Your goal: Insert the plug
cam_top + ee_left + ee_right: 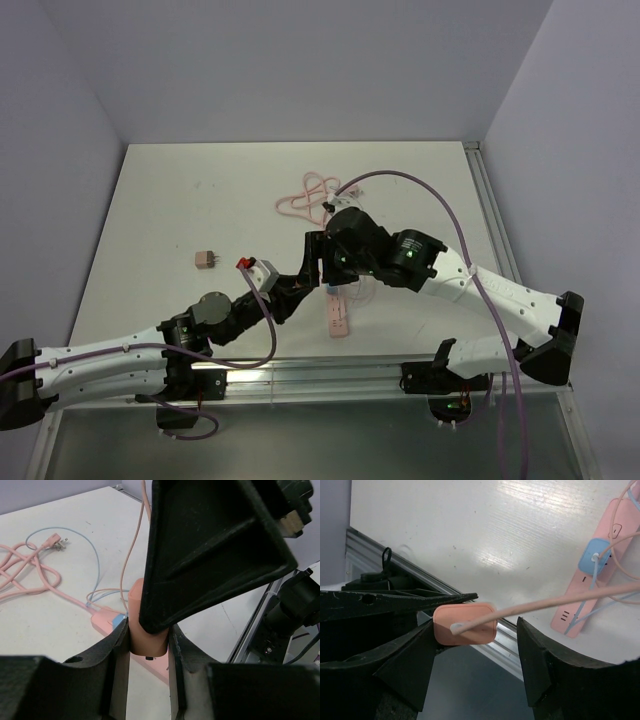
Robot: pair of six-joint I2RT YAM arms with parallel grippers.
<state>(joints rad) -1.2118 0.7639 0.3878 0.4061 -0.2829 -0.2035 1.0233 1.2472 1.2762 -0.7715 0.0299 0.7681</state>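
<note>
Alignment looks decisive: left jaws pinch the pink plug (147,630), right jaws stand spread either side of it, so its prongs should square over the power strip (590,595) below the jaws before pressing down.

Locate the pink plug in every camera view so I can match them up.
Top external: not visible, hidden under the arms where they meet at centre.
Left wrist: pink plug at lower centre, clamped in the left gripper.
Right wrist: left of centre, with its cord trailing to the right.
Shared landmark: the pink power strip.
</note>
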